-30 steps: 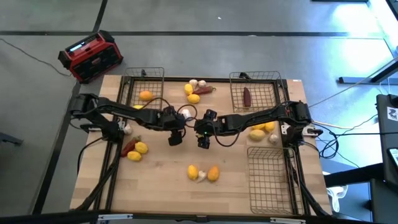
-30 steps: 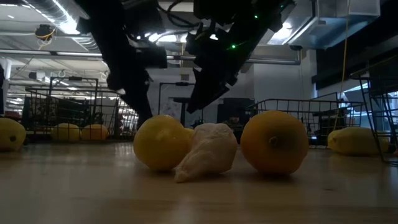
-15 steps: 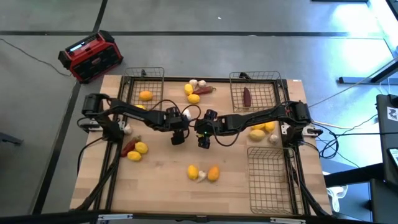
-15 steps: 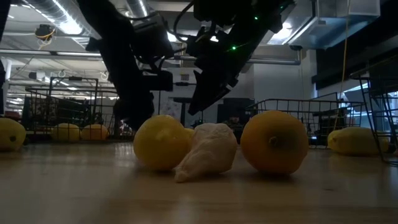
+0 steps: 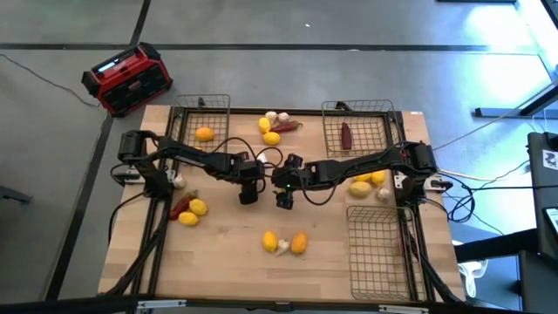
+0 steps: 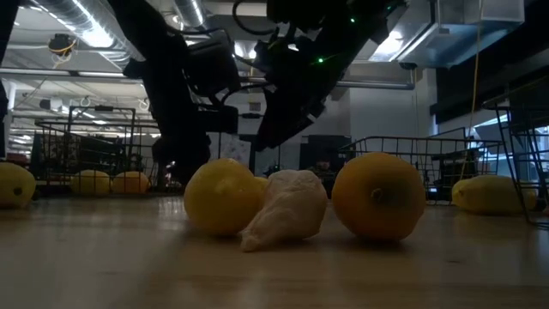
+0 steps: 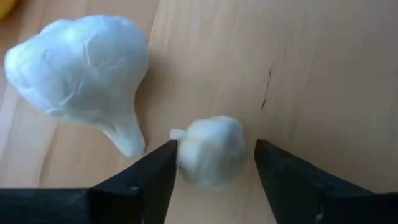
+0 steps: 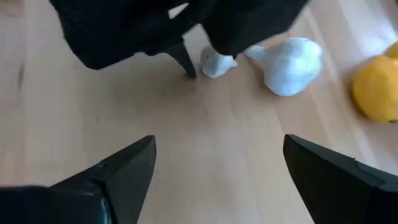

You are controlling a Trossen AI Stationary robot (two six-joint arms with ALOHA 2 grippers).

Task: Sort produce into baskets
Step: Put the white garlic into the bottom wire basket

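Left gripper: fingers spread astride small white garlic clove, mid-table, stub toward the larger white knobbly garlic bulb | bulb: neck points gripperward | Right gripper: wide apart, hovering nearby, empty

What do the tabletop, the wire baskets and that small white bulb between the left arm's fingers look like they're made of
Tabletop: pale wood, matte; visible grain and a small dark crack.
Baskets: thin dark metal wire, going by the open grid mesh.
Small white bulb: papery, dull white skin like garlic; whether real or imitation is unclear.
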